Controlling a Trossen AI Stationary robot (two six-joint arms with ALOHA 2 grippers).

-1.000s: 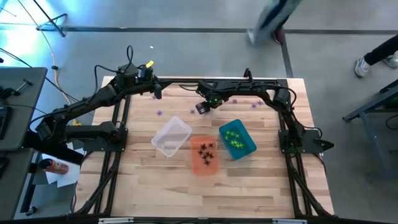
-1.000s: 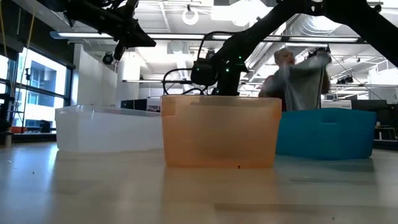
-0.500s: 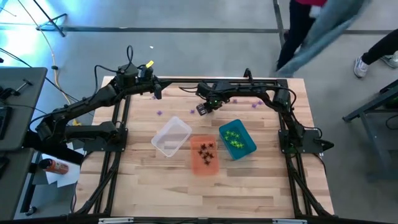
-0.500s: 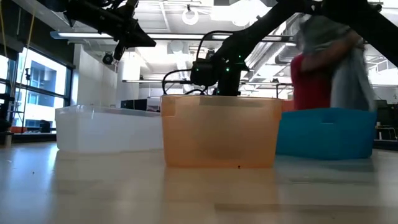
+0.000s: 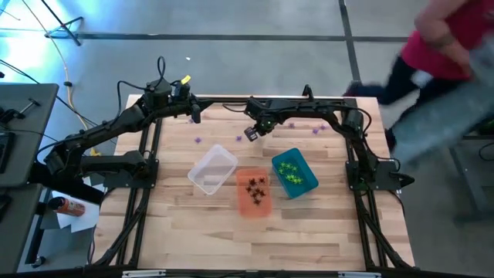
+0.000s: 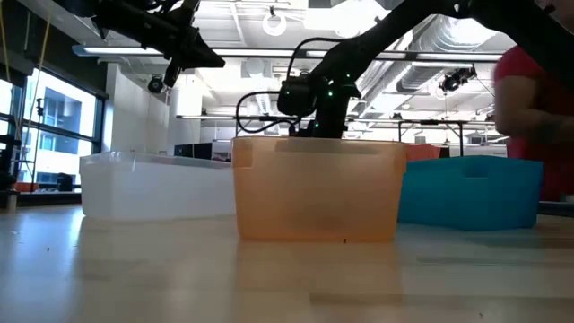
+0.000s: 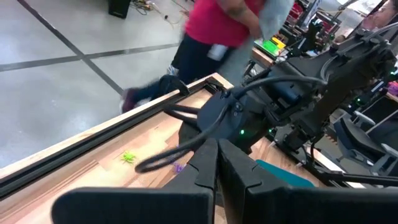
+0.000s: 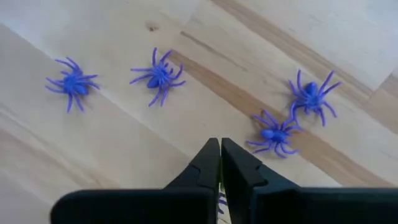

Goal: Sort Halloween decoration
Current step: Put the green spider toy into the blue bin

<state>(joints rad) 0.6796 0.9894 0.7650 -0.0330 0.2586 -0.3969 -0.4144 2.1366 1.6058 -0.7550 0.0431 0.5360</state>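
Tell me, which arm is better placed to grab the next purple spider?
The right. Its gripper hangs directly over loose purple spiders, while the left gripper waits near the table's far left corner.

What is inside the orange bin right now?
Black spiders lie clustered inside the orange bin in the high view. In the low view its cloudy wall hides them, so an exact count is unclear.

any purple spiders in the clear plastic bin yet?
No, in the high view the clear plastic bin holds nothing; purple spiders lie on the wooden table.

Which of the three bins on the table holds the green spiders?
The teal bin, rightmost of the three; green spiders lie inside. The orange bin holds black ones; the clear bin looks empty.
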